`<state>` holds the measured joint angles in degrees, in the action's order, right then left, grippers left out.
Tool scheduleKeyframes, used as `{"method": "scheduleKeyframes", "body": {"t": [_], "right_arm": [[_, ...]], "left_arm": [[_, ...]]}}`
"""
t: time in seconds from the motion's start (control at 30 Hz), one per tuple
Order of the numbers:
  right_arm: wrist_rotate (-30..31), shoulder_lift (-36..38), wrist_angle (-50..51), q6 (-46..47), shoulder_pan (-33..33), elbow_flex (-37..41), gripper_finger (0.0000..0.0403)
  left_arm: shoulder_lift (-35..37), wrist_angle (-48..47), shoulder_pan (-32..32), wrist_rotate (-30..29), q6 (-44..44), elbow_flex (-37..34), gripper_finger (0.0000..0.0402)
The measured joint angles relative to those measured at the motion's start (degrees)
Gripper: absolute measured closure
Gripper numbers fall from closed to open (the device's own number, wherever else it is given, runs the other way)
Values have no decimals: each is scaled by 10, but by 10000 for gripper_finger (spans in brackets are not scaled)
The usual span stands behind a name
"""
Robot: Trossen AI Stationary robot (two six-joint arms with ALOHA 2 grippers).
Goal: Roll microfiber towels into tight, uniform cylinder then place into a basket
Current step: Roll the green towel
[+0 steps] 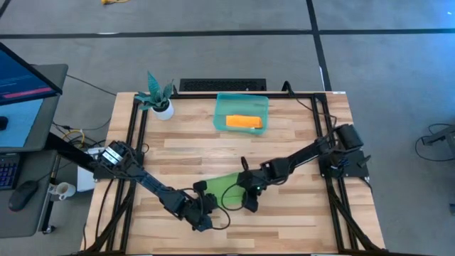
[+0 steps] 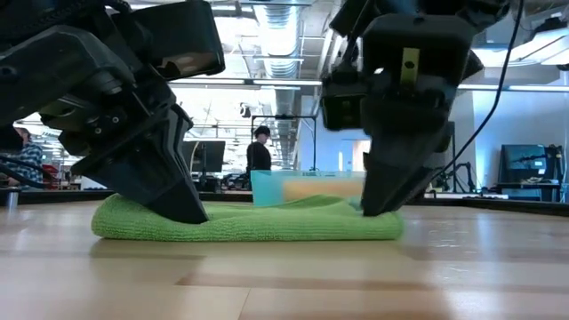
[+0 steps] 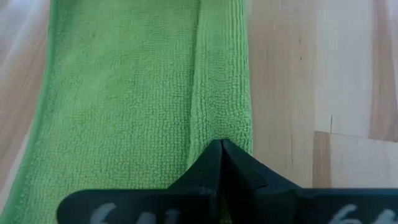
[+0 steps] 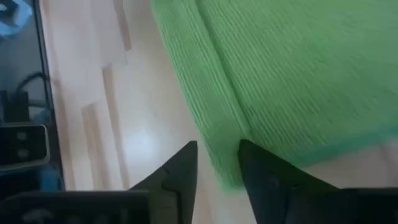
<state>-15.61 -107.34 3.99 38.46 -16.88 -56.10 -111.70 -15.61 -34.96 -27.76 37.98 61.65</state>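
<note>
Both my grippers are down on the green towel (image 1: 226, 189) right now, low in the middle of the high view. The towel is folded into a long flat strip on the wooden table (image 1: 298, 142), not a cylinder.

My left gripper (image 1: 206, 204) sits at the strip's lower left end. In the left wrist view its fingertips (image 3: 221, 151) are pressed together into one point, right on the folded edge of the green cloth (image 3: 124, 93). So it's closed, and it looks like it's pinching that fold, though I can't actually see cloth between the tips.

My right gripper (image 1: 250, 202) is at the other end, just right of the left one in the high view. In the right wrist view the two fingers (image 4: 180, 171) stand a little apart with the towel's rolled edge (image 4: 211, 124) running down into the gap between them. Partly open, straddling the edge, not clamped.

From the low view the towel (image 2: 267, 222) lies flat, with one gripper (image 2: 182, 209) pushed into its left end and the other (image 2: 378, 200) into its right end.

The basket (image 1: 242, 114) is up top, centre of the high view, well away from both grippers, with the orange towel (image 1: 244, 122) already inside. A little potted plant (image 1: 158, 96) stands to its left.
</note>
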Motion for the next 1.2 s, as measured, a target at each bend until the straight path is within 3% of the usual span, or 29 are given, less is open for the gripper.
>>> {"method": "scheduleKeyframes", "body": {"t": [0.13, 0.3, 0.43, 0.6, 0.77, 0.93, 1.2], "right_arm": [[32, 62, 52, -54, 0, 1, 249], [174, 150, 141, -113, -38, 1, 249], [275, 195, 127, -158, -100, 12, 254], [372, 198, 79, -185, -160, 36, 260], [383, 190, 28, -199, -180, 40, 262], [390, 180, -61, -315, -195, 39, 262], [411, 179, -73, -462, -189, 17, 265]], "left_arm": [[1, -8, 0, 1, 6, 0, 401], [1, -7, 0, 1, 7, -1, 401], [0, -7, 0, 1, 5, -1, 401], [0, -7, 0, 1, 5, -1, 401], [0, -7, 0, 3, 6, -1, 401], [0, -5, 0, 3, 7, -2, 401], [-1, -5, 0, 5, 8, -2, 401]]}}
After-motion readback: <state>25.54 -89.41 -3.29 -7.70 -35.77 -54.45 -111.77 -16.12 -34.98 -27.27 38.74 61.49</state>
